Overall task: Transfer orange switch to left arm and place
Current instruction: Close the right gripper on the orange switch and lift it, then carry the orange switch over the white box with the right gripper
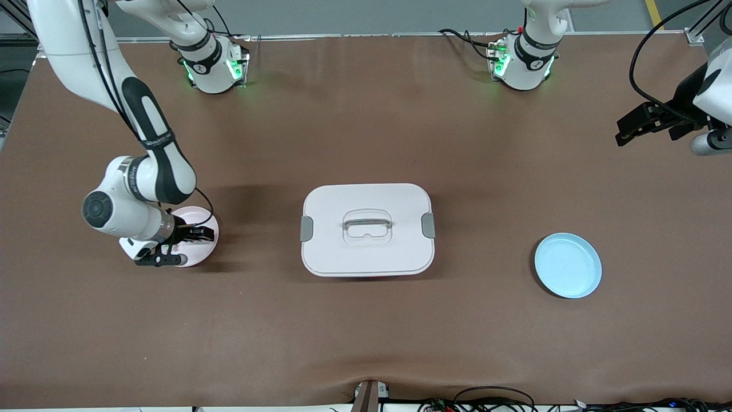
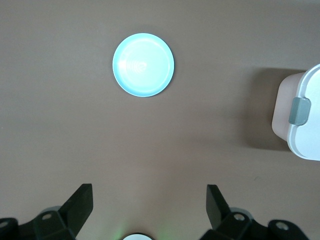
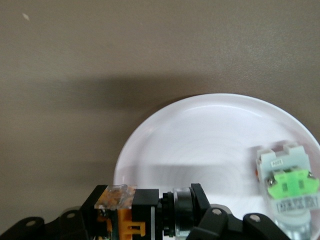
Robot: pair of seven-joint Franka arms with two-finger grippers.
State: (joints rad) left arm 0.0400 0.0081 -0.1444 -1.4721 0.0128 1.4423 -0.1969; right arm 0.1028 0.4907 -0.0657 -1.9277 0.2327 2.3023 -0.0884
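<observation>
So we'd only got the right pincer (image 3: 150, 212) clamped on the orange switch (image 3: 131, 212) at the pink plate (image 1: 201, 216) mid-left of frame, left pincer (image 2: 149, 205) waiting wide open upper right, with the handover past the box (image 1: 367, 229) still to do.

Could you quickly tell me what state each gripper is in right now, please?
Left gripper: open, empty, waiting at the left arm's end of the table.
Right gripper: shut on the orange switch, at the pink plate.
</observation>
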